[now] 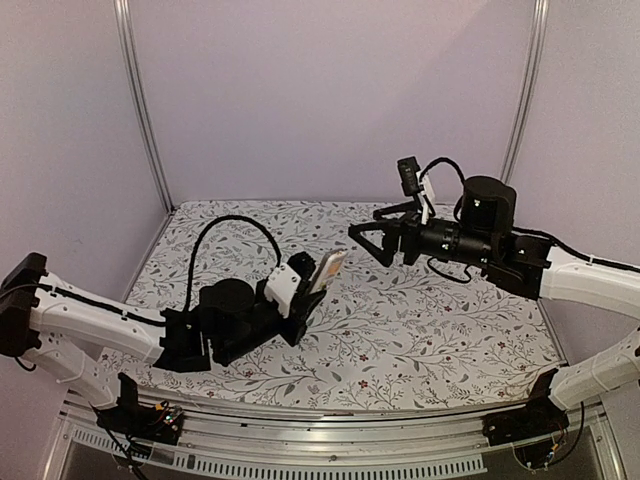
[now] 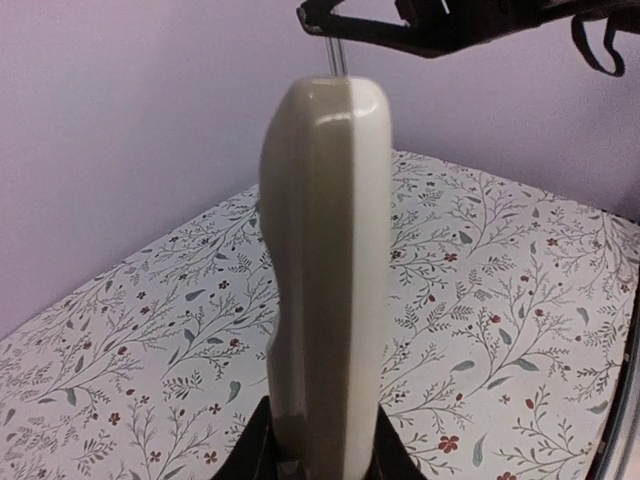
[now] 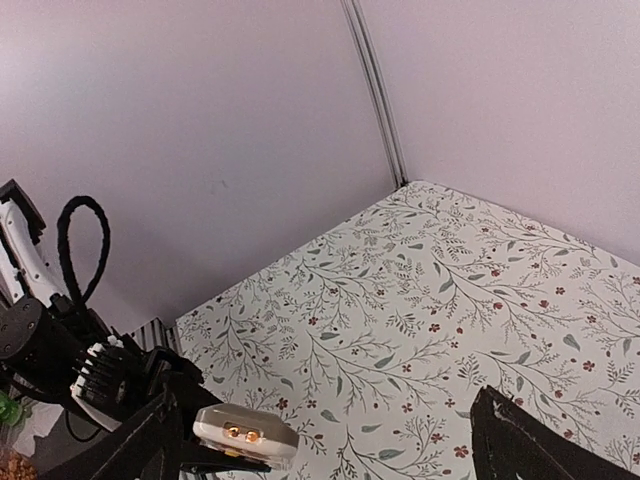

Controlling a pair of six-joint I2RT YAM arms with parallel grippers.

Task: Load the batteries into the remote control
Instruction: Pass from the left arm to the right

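My left gripper (image 1: 308, 292) is shut on the remote control (image 1: 326, 270) and holds it by its lower end, tilted up off the table. In the left wrist view the remote control (image 2: 325, 270) stands edge-on between the black fingers (image 2: 245, 450), one half cream-white and the other tan-grey. My right gripper (image 1: 376, 232) hovers open, just right of the remote's top end and apart from it. The right wrist view shows the remote's end (image 3: 245, 435) with two small orange batteries, close to the left finger (image 3: 130, 450); nothing sits between the fingers. The batteries are in the remote.
A floral cloth (image 1: 420, 320) covers the table. Lilac walls close the back and sides, with metal posts (image 1: 143, 110) at the corners. The left arm's black cable (image 1: 235, 222) loops above the cloth. A metal rail (image 1: 330, 462) runs along the near edge.
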